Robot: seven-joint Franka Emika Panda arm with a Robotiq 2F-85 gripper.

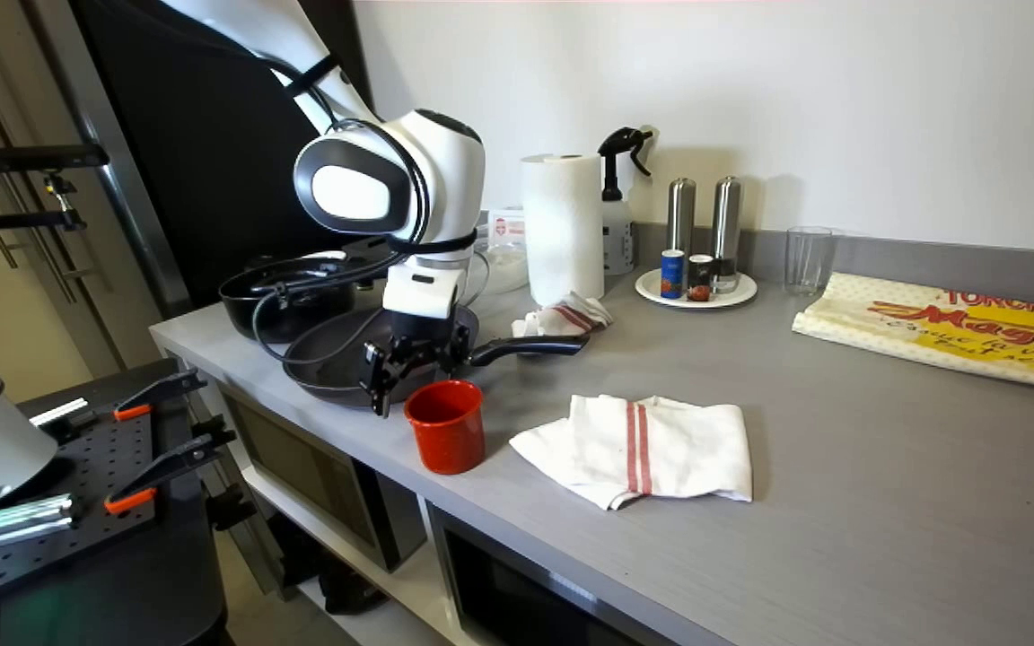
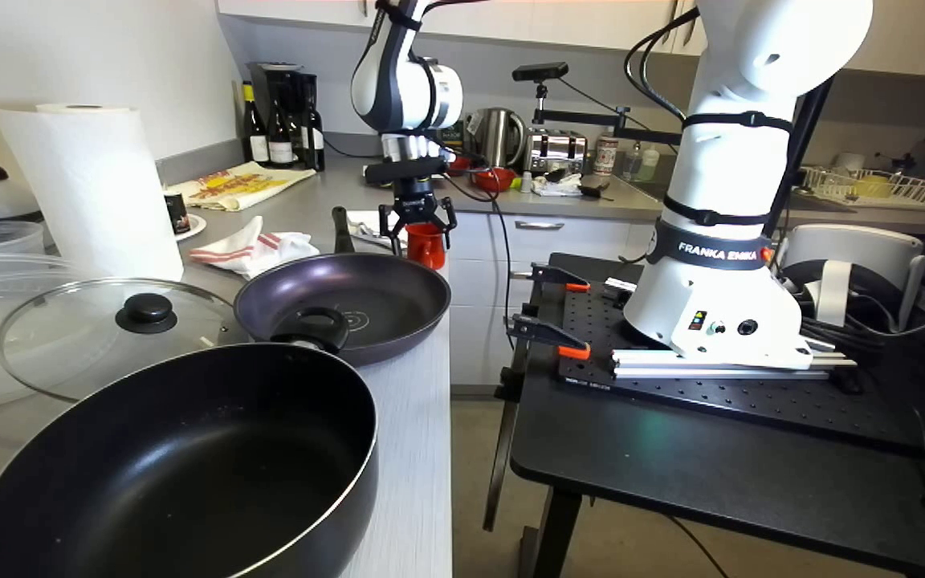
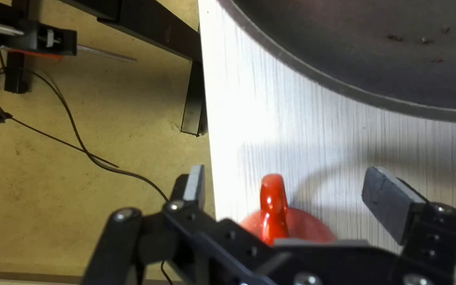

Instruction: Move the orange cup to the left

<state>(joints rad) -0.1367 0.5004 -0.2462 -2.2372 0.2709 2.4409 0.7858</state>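
— While the claw (image 3: 286,186) hangs wide open with nothing in its grip, tell me where the cup (image 1: 447,435) is.

— Upright on the desk (image 3: 299,130), close to the edge, with the pan (image 2: 390,297) just beside it, not touching, and a cloth (image 1: 687,449) near its other side. Its handle (image 3: 273,202) points toward the pan.

— Is the aim ready for a grasp?

— Nearly, I'd judge. In the wrist view the handle shows between the spread pads (image 3: 386,200), one of them seen against the floor (image 3: 54,198), past the edge. I can't tell whether the tips are lower than the rim.

— So how would you go in?

— Slowly. I'd centre over the body of the cup, not just the handle, then go straight down so that both pads flank its sides. The outer one ought to pass clear of the edge rather than land on it.

— And the squeeze?

— Gentle and even. The cup is probably light; a lopsided touch could tip it or push it off the desk.

— Then off to the left?

— Lift first, I'd say, so it clears the pan and cloth. The task doesn't say whose left, so settle that before carrying.
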